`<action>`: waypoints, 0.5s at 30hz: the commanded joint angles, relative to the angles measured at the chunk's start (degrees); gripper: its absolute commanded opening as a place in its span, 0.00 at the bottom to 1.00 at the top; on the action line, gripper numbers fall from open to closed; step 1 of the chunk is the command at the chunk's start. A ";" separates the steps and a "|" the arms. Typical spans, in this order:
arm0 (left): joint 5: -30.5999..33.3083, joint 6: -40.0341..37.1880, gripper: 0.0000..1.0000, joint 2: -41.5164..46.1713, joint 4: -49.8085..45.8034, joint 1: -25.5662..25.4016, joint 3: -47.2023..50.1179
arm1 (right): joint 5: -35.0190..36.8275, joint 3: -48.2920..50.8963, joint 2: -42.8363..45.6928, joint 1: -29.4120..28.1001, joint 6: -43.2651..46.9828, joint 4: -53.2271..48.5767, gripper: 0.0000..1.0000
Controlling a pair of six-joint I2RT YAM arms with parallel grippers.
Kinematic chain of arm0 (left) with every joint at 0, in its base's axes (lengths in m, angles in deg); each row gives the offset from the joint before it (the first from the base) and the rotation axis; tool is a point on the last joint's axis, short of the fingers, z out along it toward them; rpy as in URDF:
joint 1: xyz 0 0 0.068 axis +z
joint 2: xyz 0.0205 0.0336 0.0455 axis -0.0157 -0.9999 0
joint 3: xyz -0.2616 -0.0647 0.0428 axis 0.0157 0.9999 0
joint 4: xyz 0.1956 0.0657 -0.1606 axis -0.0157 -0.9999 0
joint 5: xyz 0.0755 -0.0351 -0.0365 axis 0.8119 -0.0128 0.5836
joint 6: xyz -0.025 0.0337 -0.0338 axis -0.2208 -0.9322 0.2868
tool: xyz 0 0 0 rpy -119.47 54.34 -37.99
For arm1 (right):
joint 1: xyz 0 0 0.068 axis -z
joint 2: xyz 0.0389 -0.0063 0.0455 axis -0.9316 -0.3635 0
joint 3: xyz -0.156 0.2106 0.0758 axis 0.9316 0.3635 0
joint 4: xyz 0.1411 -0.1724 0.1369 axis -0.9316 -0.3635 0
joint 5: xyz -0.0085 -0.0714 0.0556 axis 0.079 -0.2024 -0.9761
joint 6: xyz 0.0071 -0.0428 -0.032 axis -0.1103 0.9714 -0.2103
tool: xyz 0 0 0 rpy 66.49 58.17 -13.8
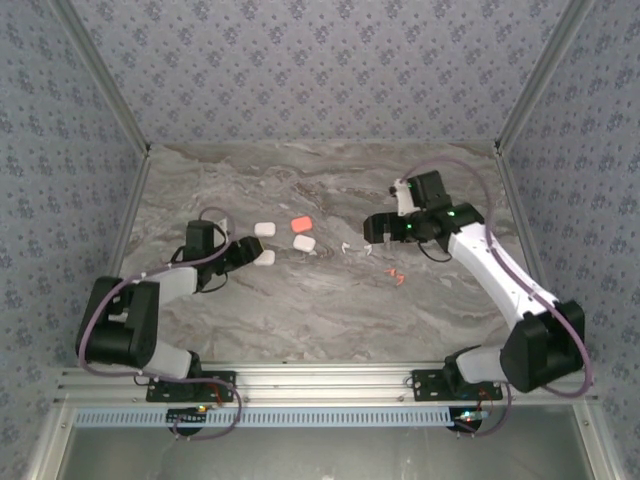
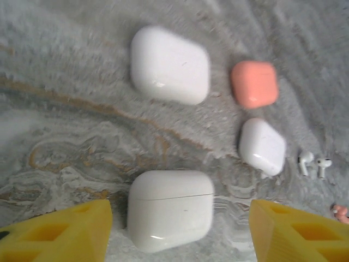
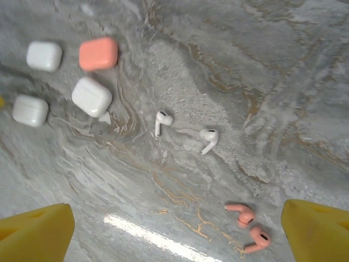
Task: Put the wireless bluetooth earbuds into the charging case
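Two white earbuds [image 3: 162,121] and two orange earbuds [image 3: 240,214] lie loose near closed cases [image 3: 91,96].

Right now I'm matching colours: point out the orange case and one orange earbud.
orange case [image 3: 98,53]: right wrist view, centre of its top.
orange earbud [image 3: 244,217]: right wrist view, its thicker head end.
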 commanded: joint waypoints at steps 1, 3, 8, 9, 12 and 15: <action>4.55 -2.13 0.74 9.77 -1.21 0.27 1.34 | 5.34 -5.34 -5.25 -4.54 5.73 -4.48 1.00; 7.30 -2.94 0.80 15.57 -3.08 0.27 2.00 | 6.12 -7.76 -9.21 -7.52 8.34 -4.45 1.00; 13.16 -3.36 0.90 27.51 -7.21 0.95 3.41 | 6.37 -15.44 -19.79 -13.11 15.50 -5.22 1.00; 13.92 -3.27 0.91 29.49 -8.09 1.17 3.56 | 6.36 -17.41 -22.34 -14.11 16.84 -5.34 0.99; 14.58 -3.18 0.93 33.16 -10.34 1.92 3.82 | 5.91 -21.94 -28.66 -16.57 20.20 -5.49 0.96; 14.67 -3.16 0.94 34.72 -11.70 2.33 3.91 | 5.91 -26.69 -34.68 -18.51 22.52 -6.26 0.93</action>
